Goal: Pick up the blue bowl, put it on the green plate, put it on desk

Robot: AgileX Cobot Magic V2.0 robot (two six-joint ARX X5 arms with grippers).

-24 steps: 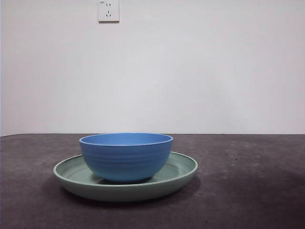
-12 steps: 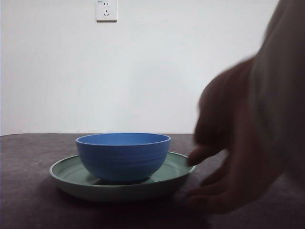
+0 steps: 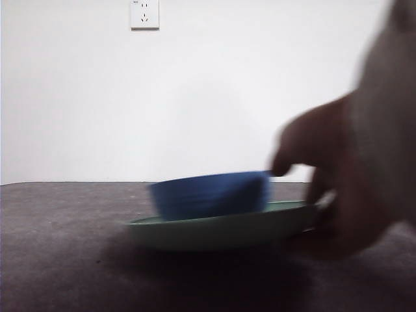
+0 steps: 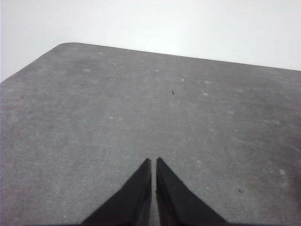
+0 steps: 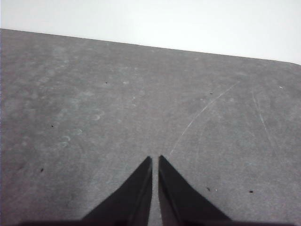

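Note:
The blue bowl (image 3: 211, 195) sits in the green plate (image 3: 221, 229) on the desk (image 3: 65, 247) in the front view; both are blurred by motion. A person's hand (image 3: 351, 175) reaches in from the right and grips the plate's right rim. Neither gripper shows in the front view. My left gripper (image 4: 154, 162) is shut over bare desk (image 4: 141, 103), holding nothing. My right gripper (image 5: 155, 160) is also shut over bare desk (image 5: 117, 103). Bowl and plate are out of both wrist views.
A white wall with a power socket (image 3: 144, 14) stands behind the desk. The person's arm fills the right side of the front view. A faint scratch (image 5: 202, 115) marks the desk in the right wrist view.
A hand came in from the right, took the plate's rim, and has dragged plate and bowl to the right. Both grippers stay out of the front view.

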